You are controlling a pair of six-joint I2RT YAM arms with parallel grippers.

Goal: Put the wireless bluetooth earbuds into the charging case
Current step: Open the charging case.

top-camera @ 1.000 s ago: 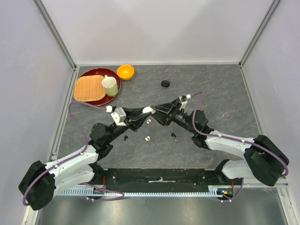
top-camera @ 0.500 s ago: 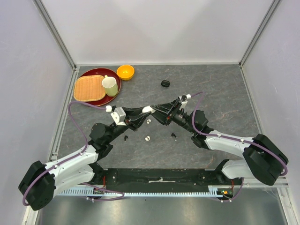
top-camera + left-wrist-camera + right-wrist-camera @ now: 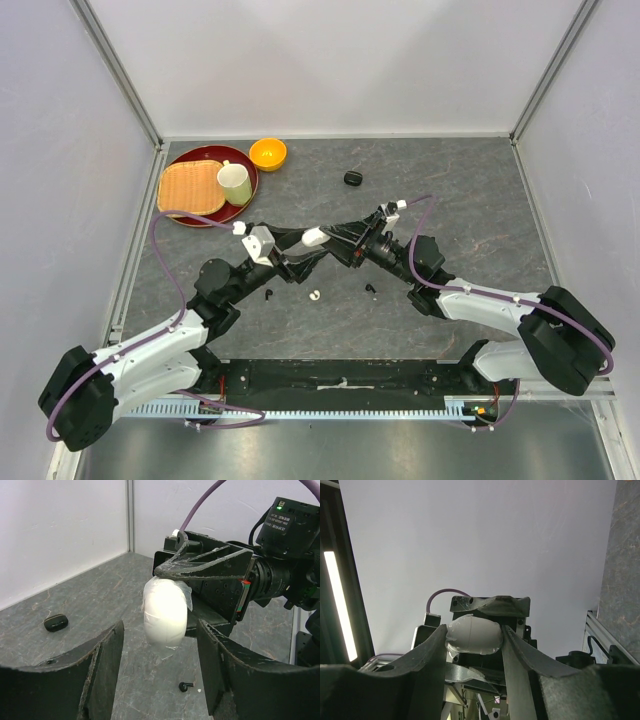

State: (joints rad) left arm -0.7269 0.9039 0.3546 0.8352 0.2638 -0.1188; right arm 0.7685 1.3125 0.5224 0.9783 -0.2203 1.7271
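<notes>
My left claw [image 3: 160,630] stands apart and empty before the white case [image 3: 165,612], which my right claw [image 3: 472,630] clamps. The case looks closed. Below, a black earbud [image 3: 186,686] lies loose on the table [image 3: 100,595]. Next, I judge, comes handing the case to my left claw.

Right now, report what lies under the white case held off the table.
Below the white case, clamped in the right tool, the left wrist view shows grey table and one black earbud. From above, case and left tool hide that spot.
</notes>
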